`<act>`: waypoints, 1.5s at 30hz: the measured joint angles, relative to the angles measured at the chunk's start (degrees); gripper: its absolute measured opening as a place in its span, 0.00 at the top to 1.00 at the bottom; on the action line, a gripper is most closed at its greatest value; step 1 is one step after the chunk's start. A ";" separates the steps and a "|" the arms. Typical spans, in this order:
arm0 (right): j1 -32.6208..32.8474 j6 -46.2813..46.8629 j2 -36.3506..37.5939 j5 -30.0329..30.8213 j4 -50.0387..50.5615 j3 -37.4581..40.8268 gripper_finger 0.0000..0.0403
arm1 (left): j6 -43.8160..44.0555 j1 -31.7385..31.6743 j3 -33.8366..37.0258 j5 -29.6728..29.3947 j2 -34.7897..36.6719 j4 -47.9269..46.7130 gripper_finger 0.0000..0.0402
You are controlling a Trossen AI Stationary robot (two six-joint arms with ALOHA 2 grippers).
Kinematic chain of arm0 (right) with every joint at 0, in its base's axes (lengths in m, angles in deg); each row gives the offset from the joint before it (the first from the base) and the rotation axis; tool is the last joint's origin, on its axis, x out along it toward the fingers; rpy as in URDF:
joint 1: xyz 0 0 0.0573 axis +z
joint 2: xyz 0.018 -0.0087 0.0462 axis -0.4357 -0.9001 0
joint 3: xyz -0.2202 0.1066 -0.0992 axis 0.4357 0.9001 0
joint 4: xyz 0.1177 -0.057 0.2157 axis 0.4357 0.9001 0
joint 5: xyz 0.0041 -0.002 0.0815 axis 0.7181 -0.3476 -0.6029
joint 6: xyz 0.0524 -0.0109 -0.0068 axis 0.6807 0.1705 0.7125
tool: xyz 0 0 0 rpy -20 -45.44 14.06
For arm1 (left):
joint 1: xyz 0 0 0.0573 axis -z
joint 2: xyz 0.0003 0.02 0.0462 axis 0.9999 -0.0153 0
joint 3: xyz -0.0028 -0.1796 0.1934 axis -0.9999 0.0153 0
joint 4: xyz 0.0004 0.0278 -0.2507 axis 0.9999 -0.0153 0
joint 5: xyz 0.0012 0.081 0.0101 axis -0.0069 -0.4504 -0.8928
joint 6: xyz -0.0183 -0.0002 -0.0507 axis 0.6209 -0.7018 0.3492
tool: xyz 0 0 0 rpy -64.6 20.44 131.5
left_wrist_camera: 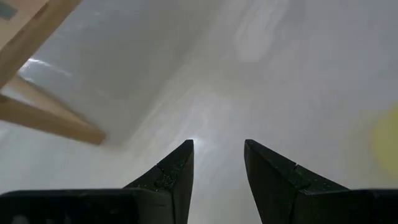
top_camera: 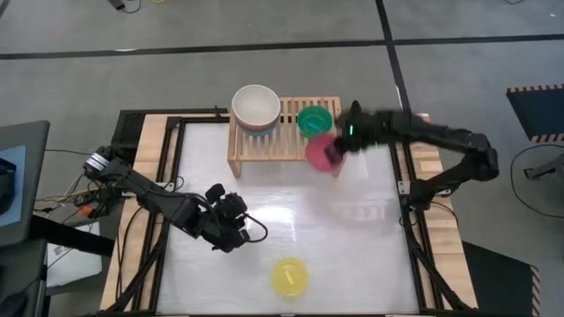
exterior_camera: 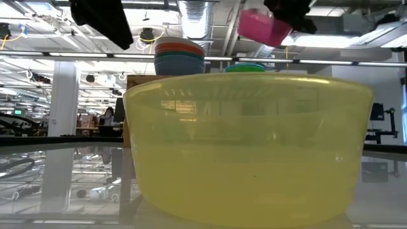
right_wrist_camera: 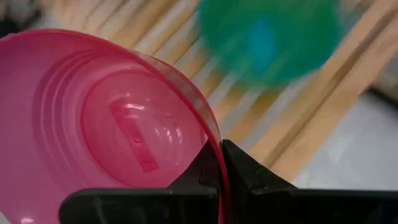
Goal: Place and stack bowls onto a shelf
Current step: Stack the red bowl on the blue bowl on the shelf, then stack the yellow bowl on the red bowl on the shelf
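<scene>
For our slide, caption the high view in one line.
Right end effector carries a magenta bowl toward the shelf; a yellow bowl waits on the table.

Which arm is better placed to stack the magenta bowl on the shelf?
Right. Its tool is shut on the magenta bowl at the shelf's edge, beside the green stack. The left tool is open, lower on the table.

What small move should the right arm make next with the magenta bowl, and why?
Probably carry it a little farther over the shelf until it sits above the green bowl, then lower it in. The right gripper pinches the magenta bowl by its rim, tilted and off the table by the shelf's front right corner, not yet over the green bowl.
</scene>
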 joint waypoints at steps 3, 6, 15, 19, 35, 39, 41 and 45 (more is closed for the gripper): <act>-8.94 -5.47 -2.32 -0.64 -1.96 -4.85 0.94 | -1.27 -1.20 1.86 0.01 1.78 4.90 0.68; -16.74 -10.51 -5.91 -2.83 -3.37 -9.79 0.94 | -2.26 -2.40 2.23 -0.35 2.27 8.25 0.68; -25.59 -16.64 -17.70 -8.36 1.27 -20.41 0.94 | -1.71 -4.88 2.23 -0.28 2.25 11.72 0.68; -25.99 -17.76 -20.45 -8.31 4.60 -22.77 0.85 | -0.39 -5.00 2.23 -0.05 2.24 11.57 0.68; -26.53 -20.18 -19.91 -7.87 5.12 -23.84 0.47 | 0.94 -6.58 2.23 -0.24 2.18 12.32 0.68; -25.60 -20.15 -18.57 -7.86 7.03 -23.82 0.47 | -0.47 -6.57 2.28 -0.05 1.64 15.17 0.68; -24.17 -19.72 -17.14 -7.90 8.16 -23.82 0.48 | -4.40 -6.56 2.35 2.15 0.60 18.29 0.68; -19.69 -17.26 -13.30 -7.90 10.06 -23.82 0.50 | -12.99 -7.09 2.39 12.85 -3.81 26.21 0.68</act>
